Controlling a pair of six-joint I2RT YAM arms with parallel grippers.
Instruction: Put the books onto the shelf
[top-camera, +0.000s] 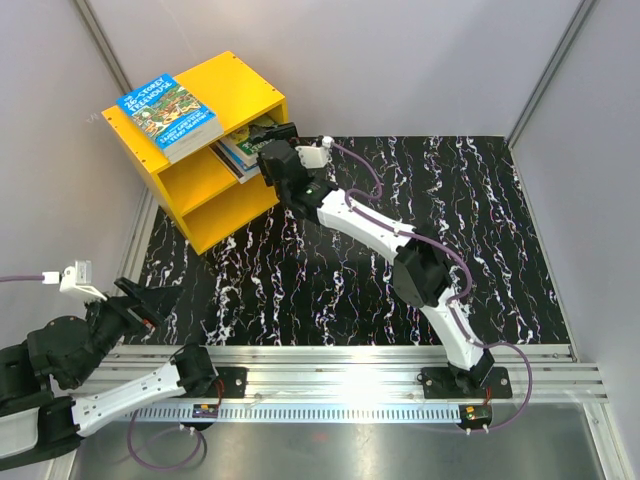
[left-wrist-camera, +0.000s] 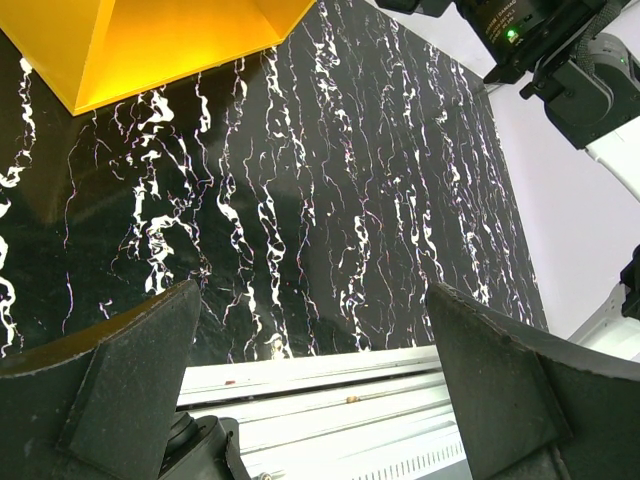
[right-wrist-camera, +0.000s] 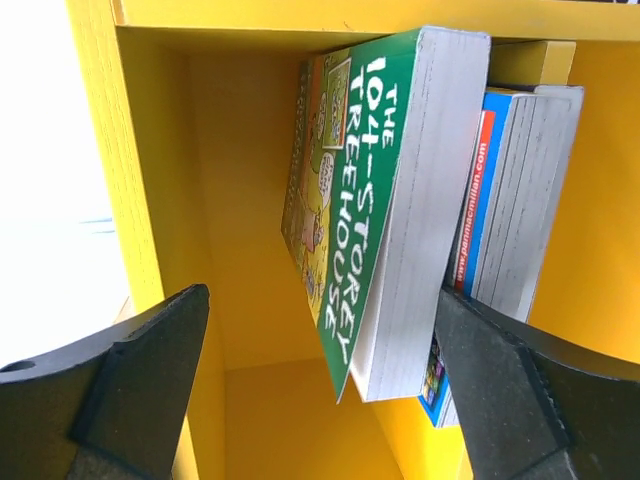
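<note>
The yellow shelf (top-camera: 215, 190) stands at the table's far left. One blue Treehouse book (top-camera: 168, 112) lies flat on its top. My right gripper (top-camera: 275, 150) reaches into the upper compartment, where more books (top-camera: 245, 145) sit. In the right wrist view a green "104-Storey Treehouse" book (right-wrist-camera: 385, 180) leans against blue-spined books (right-wrist-camera: 515, 200) inside the shelf (right-wrist-camera: 180, 200). My right gripper (right-wrist-camera: 320, 380) is open, its jaws wide apart on either side of the green book, the left one well clear of it. My left gripper (top-camera: 150, 300) hangs open and empty over the near left corner (left-wrist-camera: 315, 350).
The black marbled table (top-camera: 400, 290) ends at an aluminium rail (top-camera: 350, 365) along the near edge, seen below my left fingers (left-wrist-camera: 330, 370). White walls close in the sides and back. My right arm (top-camera: 400, 250) stretches diagonally across the table toward the shelf.
</note>
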